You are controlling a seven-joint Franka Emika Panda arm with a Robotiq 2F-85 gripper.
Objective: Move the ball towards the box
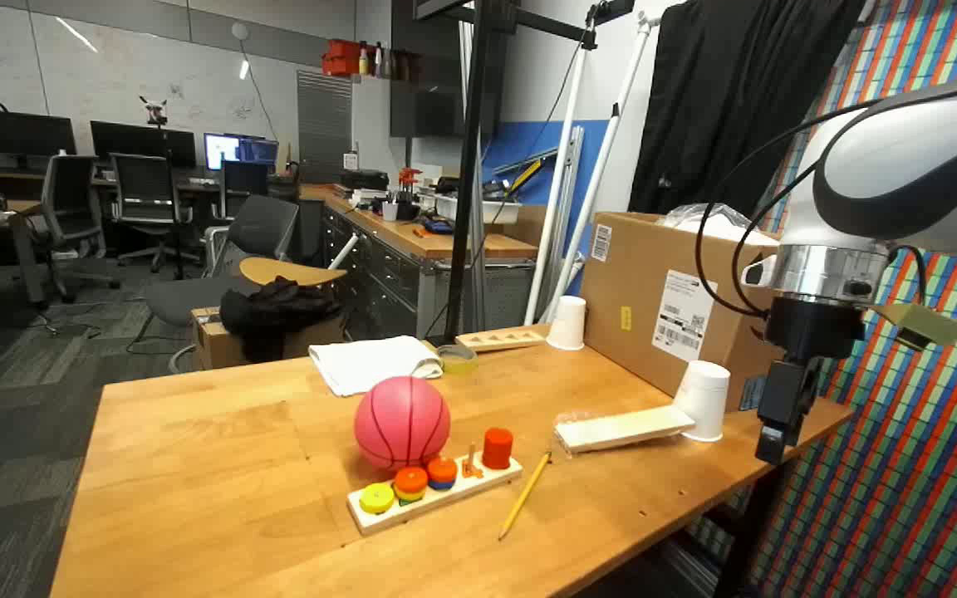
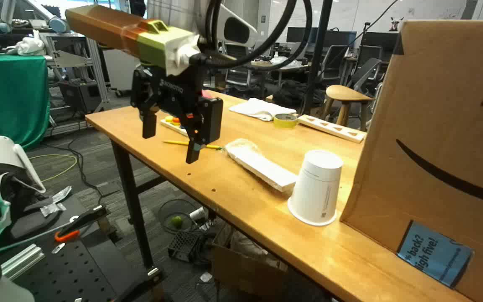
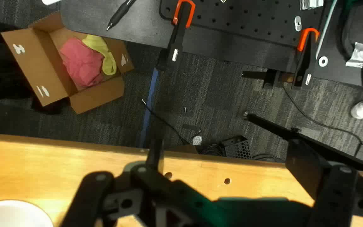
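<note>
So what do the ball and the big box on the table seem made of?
Pink ball: likely rubber or vinyl, fairly matte, judging by its even shading and dark lines. Box: almost certainly cardboard, dull, with flat brown panels and a printed label.

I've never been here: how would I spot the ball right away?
Find the wooden table. In an exterior view, look between the white cloth behind and the stacking toy in front: there sits the ball. Only it is a pink globe with dark curved lines.

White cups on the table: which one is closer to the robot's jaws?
The cup by the plain board's end; the other cup stands farther off, beside the board with triangles.
</note>
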